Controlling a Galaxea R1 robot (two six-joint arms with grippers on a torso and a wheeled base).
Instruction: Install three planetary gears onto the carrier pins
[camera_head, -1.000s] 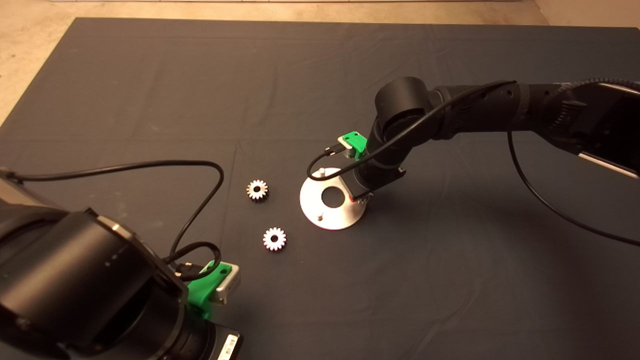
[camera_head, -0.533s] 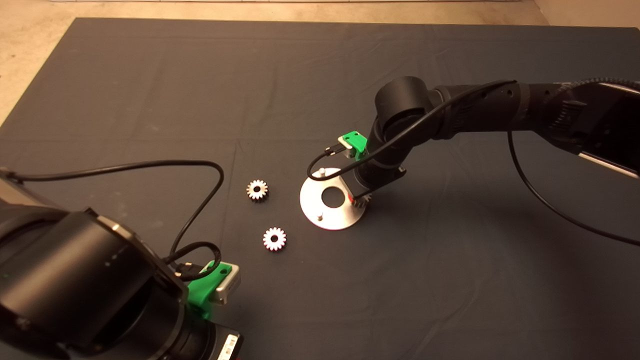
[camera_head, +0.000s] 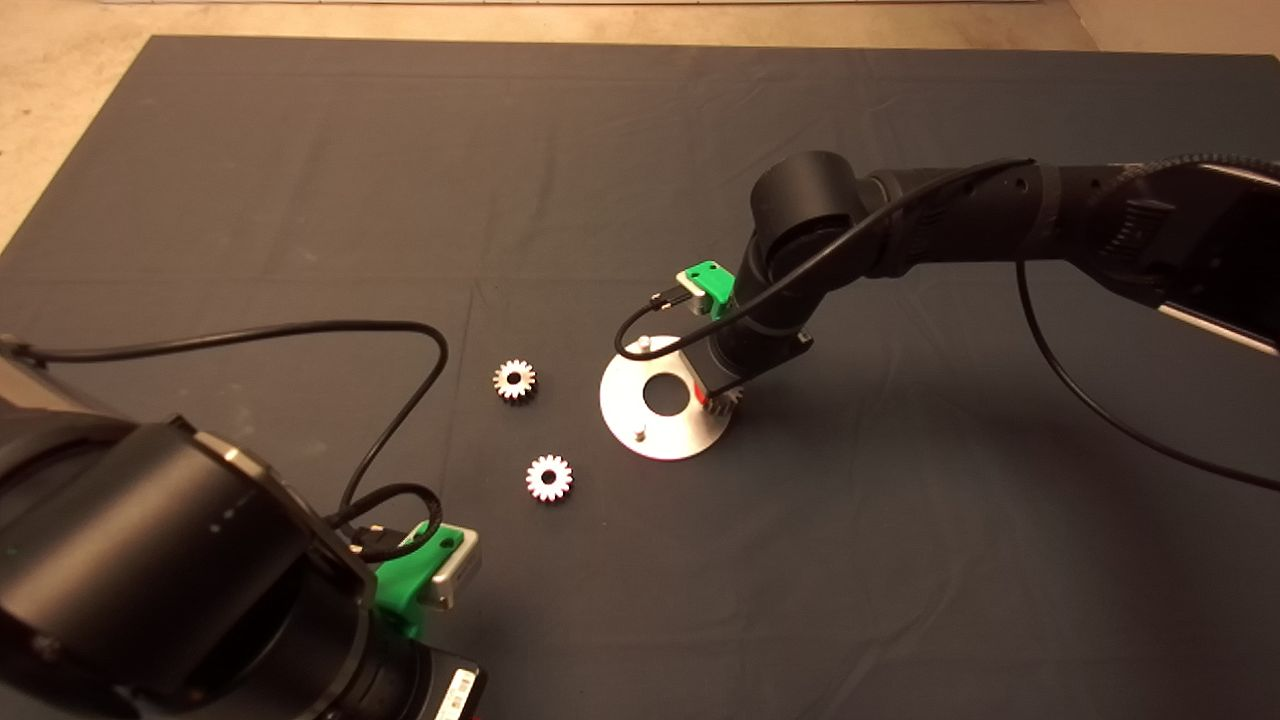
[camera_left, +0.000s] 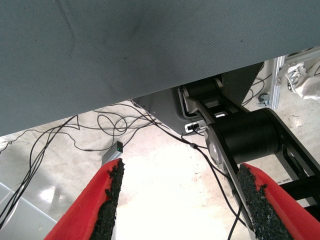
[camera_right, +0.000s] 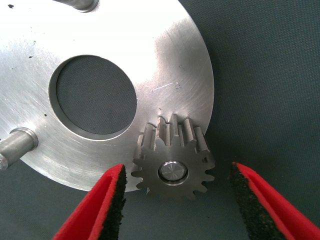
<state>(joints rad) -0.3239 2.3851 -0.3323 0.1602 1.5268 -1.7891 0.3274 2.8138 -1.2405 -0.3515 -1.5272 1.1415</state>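
**One gear seated, two loose**

Three small silvery-grey toothed metal spur gears in total. One gear (camera_right: 173, 170) seated on a pin at the rim of the flat round shiny metal disc (camera_head: 640, 425), the pin's end visible in the gear's centre hole; same gear (camera_head: 726, 399) partly hidden under the right arm in the head view. Two more gears flat on the dark mat (camera_head: 300, 180), left of the disc: far loose gear (camera_head: 514, 380) and near loose gear (camera_head: 549, 478), apart from each other and clear of the disc.

Three short silvery upright pins on the disc: one inside the seated gear, two bare. Bare far pin (camera_head: 644, 345) at the disc's far edge, bare near pin (camera_head: 639, 434) at its near edge. Central hole in the disc, mat visible through it.

Right gripper (camera_right: 175, 202) directly over the seated gear, red fingers (camera_right: 95, 210) with black pads spread to either side of it. Clear gaps between both pads and the teeth; nothing gripped, nothing touched.

Left gripper (camera_left: 180, 200) parked at the lower left edge of the head view, well apart from the gears. Fingers wide apart, nothing between them; mat edge, floor cables and robot base in its wrist view.
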